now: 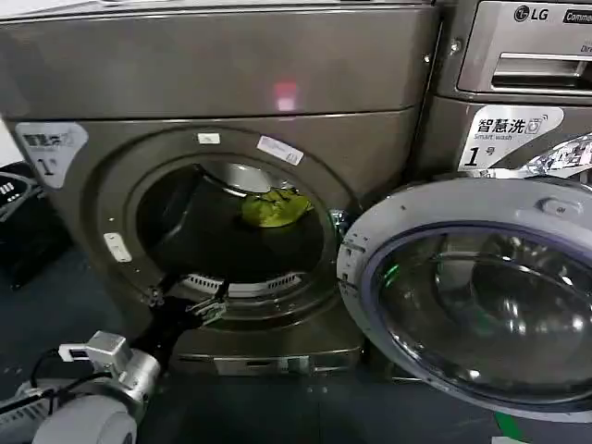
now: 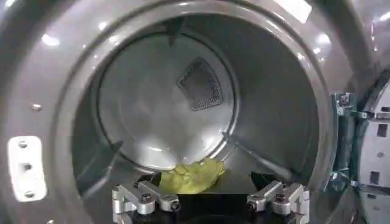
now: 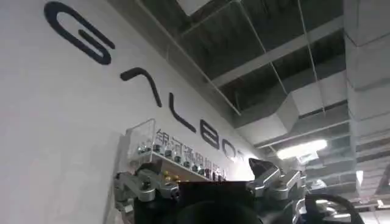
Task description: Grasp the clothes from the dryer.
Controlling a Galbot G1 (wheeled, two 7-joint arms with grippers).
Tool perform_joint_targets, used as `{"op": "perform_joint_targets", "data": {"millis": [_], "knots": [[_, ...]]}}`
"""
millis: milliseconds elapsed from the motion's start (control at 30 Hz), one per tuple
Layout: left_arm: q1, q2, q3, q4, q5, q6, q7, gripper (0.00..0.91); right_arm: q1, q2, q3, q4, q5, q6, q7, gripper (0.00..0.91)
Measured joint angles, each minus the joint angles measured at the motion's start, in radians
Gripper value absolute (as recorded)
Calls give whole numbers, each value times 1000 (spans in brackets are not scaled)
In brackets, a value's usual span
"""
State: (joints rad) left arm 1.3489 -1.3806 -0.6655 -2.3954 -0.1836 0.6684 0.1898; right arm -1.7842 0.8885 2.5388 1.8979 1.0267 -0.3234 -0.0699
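The dryer (image 1: 222, 83) stands with its round mouth uncovered. The clothes (image 1: 275, 209), a small yellow-green bundle, lie deep inside the drum toward the right. My left gripper (image 1: 210, 309) hovers at the lower rim of the mouth, pointing inward. In the left wrist view the clothes (image 2: 192, 176) rest on the drum floor just beyond my left gripper (image 2: 211, 204), whose fingers are spread wide with nothing between them. My right gripper (image 3: 204, 182) is parked away from the machine, aimed up at a wall and ceiling, open and holding nothing.
The dryer's round door (image 1: 481, 296) hangs swung out to the right of the mouth. A second machine (image 1: 518, 83) stands at the upper right. Dark objects (image 1: 23, 222) sit on the floor at the left. A mesh vent (image 2: 201, 85) shows on the drum's back wall.
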Motion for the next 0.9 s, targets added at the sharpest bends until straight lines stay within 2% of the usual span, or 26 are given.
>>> {"op": "perform_joint_targets", "data": {"millis": [900], "knots": [[-2,7,5,-6,-2,0,0,907,-14,2,19,6,5,-2,1,907]]}}
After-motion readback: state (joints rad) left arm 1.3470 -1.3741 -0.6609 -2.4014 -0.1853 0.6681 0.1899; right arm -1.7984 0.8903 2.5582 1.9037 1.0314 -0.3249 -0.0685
